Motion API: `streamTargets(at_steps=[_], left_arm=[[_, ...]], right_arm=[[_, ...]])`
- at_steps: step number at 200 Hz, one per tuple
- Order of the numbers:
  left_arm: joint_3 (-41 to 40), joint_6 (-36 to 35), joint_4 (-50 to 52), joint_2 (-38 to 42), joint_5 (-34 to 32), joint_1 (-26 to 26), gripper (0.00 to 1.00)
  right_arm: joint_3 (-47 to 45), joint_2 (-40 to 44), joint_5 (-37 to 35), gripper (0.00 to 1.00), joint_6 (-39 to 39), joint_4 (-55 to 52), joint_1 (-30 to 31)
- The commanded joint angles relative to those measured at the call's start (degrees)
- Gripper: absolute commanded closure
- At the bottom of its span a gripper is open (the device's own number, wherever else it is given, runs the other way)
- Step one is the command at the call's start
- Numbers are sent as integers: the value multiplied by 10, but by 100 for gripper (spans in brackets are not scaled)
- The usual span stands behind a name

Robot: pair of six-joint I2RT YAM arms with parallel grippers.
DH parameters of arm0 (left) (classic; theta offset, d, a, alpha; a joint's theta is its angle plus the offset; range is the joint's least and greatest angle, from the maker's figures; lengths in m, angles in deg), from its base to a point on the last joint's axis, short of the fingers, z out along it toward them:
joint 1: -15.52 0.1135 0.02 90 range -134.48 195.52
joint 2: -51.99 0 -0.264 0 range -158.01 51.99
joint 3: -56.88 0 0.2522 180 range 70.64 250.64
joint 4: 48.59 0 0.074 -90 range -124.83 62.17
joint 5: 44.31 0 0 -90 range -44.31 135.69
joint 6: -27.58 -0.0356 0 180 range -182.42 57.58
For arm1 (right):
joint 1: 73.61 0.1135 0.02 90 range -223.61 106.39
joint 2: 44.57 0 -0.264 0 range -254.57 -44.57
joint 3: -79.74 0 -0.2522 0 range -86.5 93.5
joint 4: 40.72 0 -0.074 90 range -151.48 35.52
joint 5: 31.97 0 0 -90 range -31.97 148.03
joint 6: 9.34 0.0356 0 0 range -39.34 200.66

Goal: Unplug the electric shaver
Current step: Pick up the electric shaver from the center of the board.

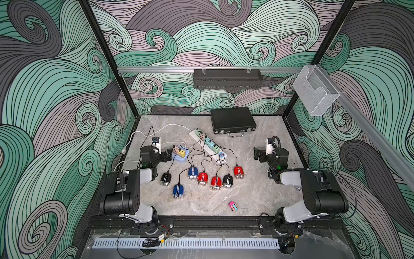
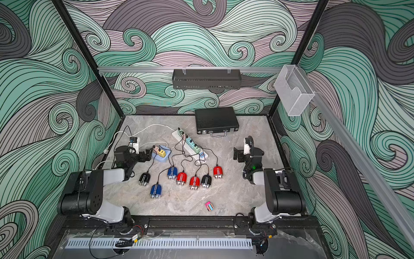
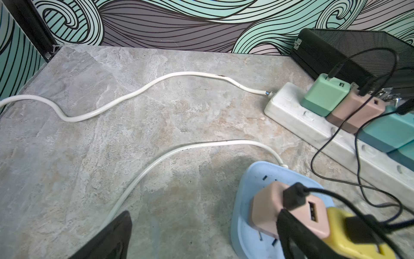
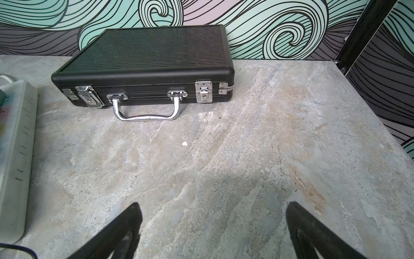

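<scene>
At nine o'clock on the table (image 1: pixel 257 190) the left gripper (image 1: pixel 168 156) hangs with jaws spread wide, one finger just beside the pink charger (image 3: pixel 268 206) on the blue socket (image 1: pixel 180 159). Seven shavers (image 1: pixel 202 178) lie from the centre toward six o'clock, black leads running up to that socket and the strip (image 3: pixel 285 105) near twelve. The case (image 1: pixel 233 120) sits at one o'clock. At three, the right gripper (image 4: pixel 214 205) hangs spread wide above the table.

desk (image 4: pixel 224 157): stone-look, matt, mottled grey | case (image 4: pixel 145 49): black ribbed shell, matt | handle (image 4: pixel 145 117): polished chrome metal | power strip (image 3: pixel 291 112): smooth white plastic, scuffed | shavers (image 1: pixel 202 177): glossy plastic bodies, shiny metal heads
</scene>
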Motion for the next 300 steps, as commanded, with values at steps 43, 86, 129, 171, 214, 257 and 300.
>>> streamTargets(at_steps=[43, 86, 129, 171, 214, 257, 300], left_arm=[[4, -4, -9, -6, 10, 5, 1], [6, -4, -8, -7, 11, 5, 1], [6, -4, -7, -7, 11, 4, 1], [5, -5, -7, -6, 11, 4, 1], [5, -5, -8, -7, 11, 4, 1], [1, -5, -12, -4, 10, 5, 1], [-2, -1, -12, 2, 1, 4, 1]], right_arm=[[-2, 1, 8, 0, -7, 14, -2], [-2, 1, 8, 0, -7, 14, -2], [2, -2, 14, 0, -1, 9, -8], [2, -2, 15, 0, -2, 9, -8], [2, -2, 14, 0, -2, 9, -8], [-2, 2, 14, 0, -2, 14, -8], [70, 53, -58, 0, 25, -159, -5]])
